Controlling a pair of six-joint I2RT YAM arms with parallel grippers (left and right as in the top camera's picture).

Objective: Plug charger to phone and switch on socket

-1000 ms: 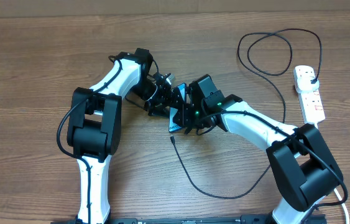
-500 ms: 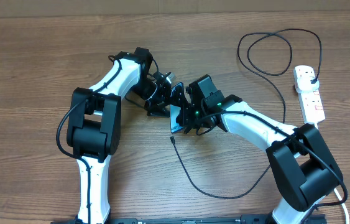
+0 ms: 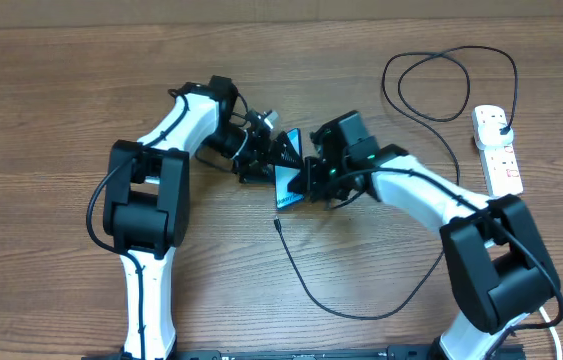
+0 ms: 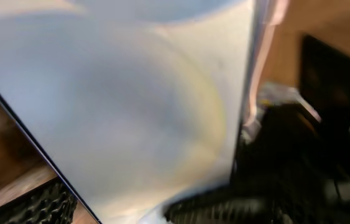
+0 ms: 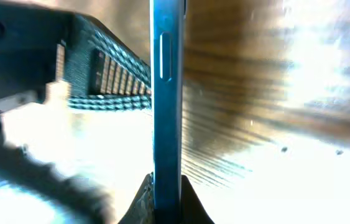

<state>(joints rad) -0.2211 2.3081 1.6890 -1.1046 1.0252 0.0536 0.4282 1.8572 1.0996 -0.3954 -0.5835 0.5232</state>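
One phone (image 3: pixel 288 186) edge nipped by R pincer (image 5: pixel 165 194); L pincer (image 3: pixel 264 152) blurred, can't tell.

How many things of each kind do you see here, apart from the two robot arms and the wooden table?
slim rectangular blue-screen smartphone: 1
long thin black charger cable: 1
white elongated plastic power strip: 1
Total: 3

Work surface is a brown wood-grain table (image 3: pixel 51 90), matt, fine grain, glare patches in the right wrist view. The slim blue-screened phone (image 5: pixel 165 93) has a smooth satin metallic-blue edge and glossy glass. Left fingers (image 5: pixel 103 81): black ribbed rubbery pad. The thin black cable (image 3: pixel 361 316) is matt; the white elongated power strip (image 3: pixel 498 150) is smooth plastic.
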